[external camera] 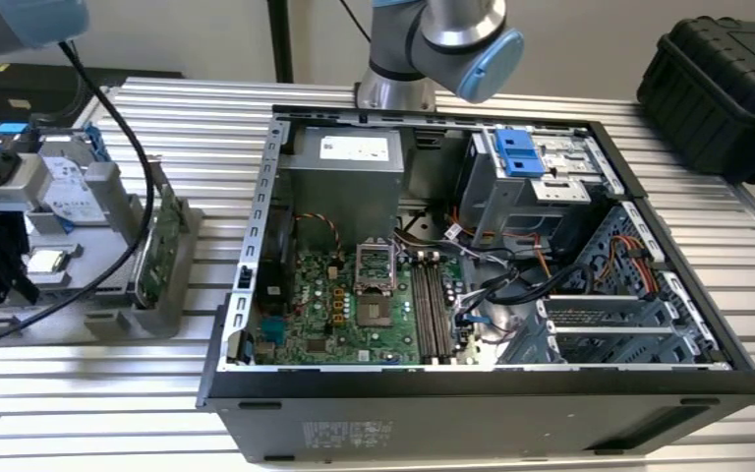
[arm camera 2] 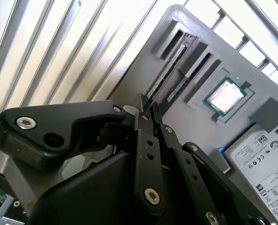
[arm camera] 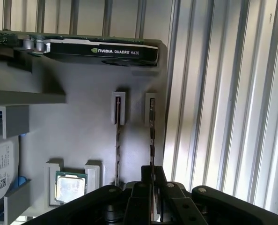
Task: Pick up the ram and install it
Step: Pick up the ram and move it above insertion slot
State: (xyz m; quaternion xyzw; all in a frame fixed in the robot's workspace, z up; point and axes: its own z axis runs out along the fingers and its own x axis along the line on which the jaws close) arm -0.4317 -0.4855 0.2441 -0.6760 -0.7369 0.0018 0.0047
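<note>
– so, where is the ram found?
– it is held on edge just above the gray holder, straight ahead of the gripper, its near end pinched between narrowed fingers. a second stick is seen just beside.

ram upright just above gry holder slot
</note>
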